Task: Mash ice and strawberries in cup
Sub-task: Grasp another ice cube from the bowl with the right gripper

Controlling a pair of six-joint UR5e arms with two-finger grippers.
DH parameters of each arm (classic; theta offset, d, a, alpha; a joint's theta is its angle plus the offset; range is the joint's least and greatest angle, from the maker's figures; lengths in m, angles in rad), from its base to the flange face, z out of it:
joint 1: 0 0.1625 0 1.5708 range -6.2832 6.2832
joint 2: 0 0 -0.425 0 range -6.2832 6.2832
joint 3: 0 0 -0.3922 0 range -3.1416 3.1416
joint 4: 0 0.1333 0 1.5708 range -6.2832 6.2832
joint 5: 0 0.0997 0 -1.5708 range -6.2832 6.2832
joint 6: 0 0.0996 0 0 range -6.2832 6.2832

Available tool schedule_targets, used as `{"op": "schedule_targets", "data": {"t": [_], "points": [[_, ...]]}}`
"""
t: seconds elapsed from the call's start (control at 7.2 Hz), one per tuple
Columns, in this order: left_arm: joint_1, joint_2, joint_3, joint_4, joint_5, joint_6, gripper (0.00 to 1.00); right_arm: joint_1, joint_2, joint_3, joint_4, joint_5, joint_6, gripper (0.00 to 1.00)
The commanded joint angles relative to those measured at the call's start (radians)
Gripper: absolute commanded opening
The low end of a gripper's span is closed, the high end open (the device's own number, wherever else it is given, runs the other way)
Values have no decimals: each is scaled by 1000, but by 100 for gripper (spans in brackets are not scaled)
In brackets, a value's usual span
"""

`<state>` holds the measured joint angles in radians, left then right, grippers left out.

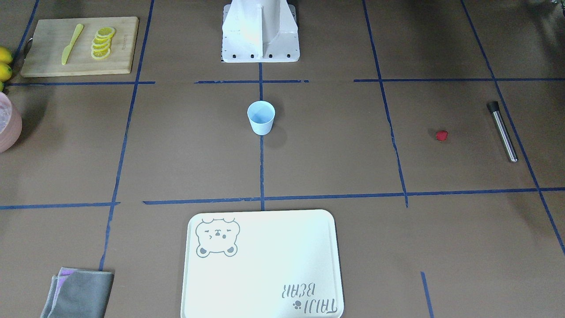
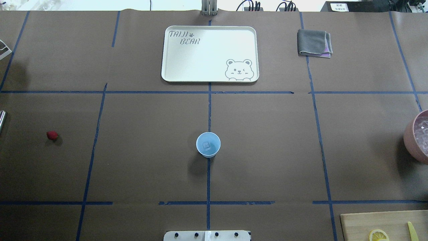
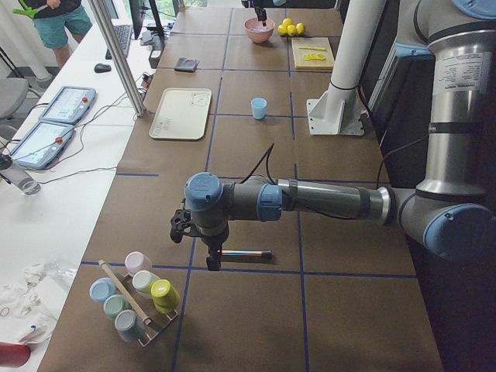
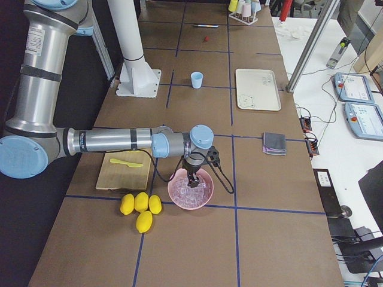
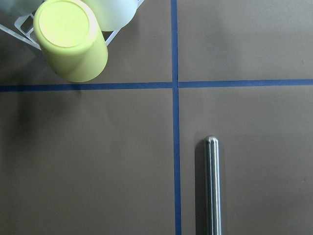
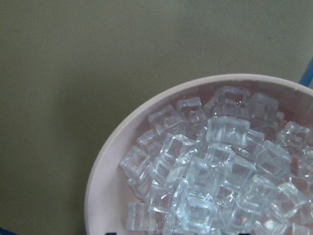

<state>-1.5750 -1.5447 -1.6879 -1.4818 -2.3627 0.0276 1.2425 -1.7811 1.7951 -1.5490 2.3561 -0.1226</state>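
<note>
A light-blue cup (image 2: 208,144) stands upright at the middle of the tabletop (image 2: 267,150) with one piece of ice (image 2: 207,146) inside it. A strawberry (image 2: 52,135) lies well apart on the robot's left, near a metal rod (image 1: 503,131). The left pincer (image 3: 211,262) hangs over that rod, and the right pincer (image 4: 192,182) points down over a pink bowl (image 4: 173,194) heaped with more ice. Neither pincer holds anything. The right one is open; whether the left one is open cannot be told.

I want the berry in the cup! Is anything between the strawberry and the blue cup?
Nothing in the way. In the overhead view, only brown table crossed by one blue tape line lies between the strawberry and the cup.
</note>
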Motion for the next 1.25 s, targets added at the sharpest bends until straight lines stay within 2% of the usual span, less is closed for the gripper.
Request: {"op": "schedule_targets", "data": {"t": [0.0, 0.83, 1.11], "points": [[0, 0, -1, 0, 0, 0, 100, -12, 6, -22, 0, 0, -6, 80], [0, 0, -1, 0, -1, 0, 100, -12, 49, -68, 0, 2, -5, 77], [0, 0, 1, 0, -1, 2, 100, -12, 48, -66, 0, 3, -8, 67]]}}
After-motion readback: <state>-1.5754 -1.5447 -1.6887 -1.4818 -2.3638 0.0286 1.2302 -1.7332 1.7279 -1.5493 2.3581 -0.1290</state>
